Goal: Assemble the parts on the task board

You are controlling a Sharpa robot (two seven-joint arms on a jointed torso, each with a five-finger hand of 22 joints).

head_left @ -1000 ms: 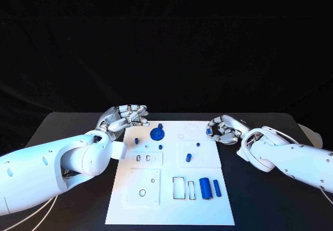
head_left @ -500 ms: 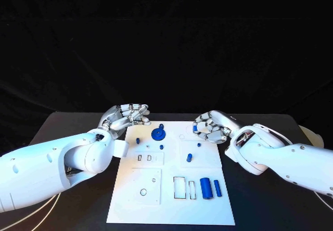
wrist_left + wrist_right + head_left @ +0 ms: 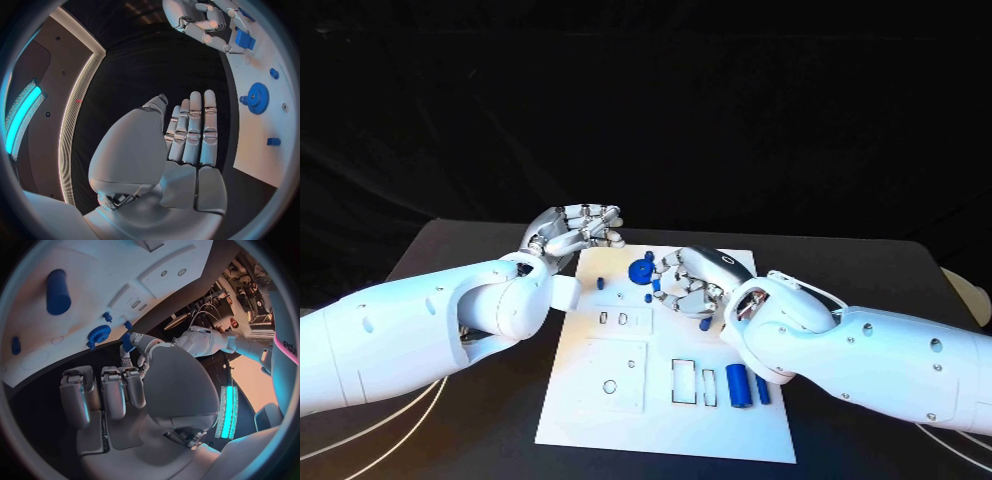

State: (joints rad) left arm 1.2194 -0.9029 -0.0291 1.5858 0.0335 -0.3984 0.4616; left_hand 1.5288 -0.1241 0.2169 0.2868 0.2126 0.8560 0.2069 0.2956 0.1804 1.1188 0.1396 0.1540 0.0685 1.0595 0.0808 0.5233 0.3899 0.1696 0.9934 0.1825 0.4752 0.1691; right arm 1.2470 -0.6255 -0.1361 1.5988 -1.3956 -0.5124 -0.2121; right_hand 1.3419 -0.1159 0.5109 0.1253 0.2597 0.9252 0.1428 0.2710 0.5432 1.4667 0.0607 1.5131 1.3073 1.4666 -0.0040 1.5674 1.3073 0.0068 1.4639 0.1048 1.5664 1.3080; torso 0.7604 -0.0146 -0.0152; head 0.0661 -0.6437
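Black table w/ task board (image 3: pixel 668 400): right hand (image 3: pixel 692 284) fingers pinch small blue part (image 3: pixel 127 342) over it; left hand (image 3: pixel 574 232) curled, empty.

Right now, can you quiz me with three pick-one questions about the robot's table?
1. Where is the round blue toothed gear?
A. on the flat white rectangular task board
B. on the bare table
C. in a hand

2. What colour are the small plastic parts on the board?
A. red
B. blue
C. green

3. What does the silver left hand hold?
A. the gear
B. a cylinder
C. nothing

Answers:
1. A, the gear sits at the board's far end.
2. B, every part looks blue.
3. C, the left wrist view shows its palm bare.
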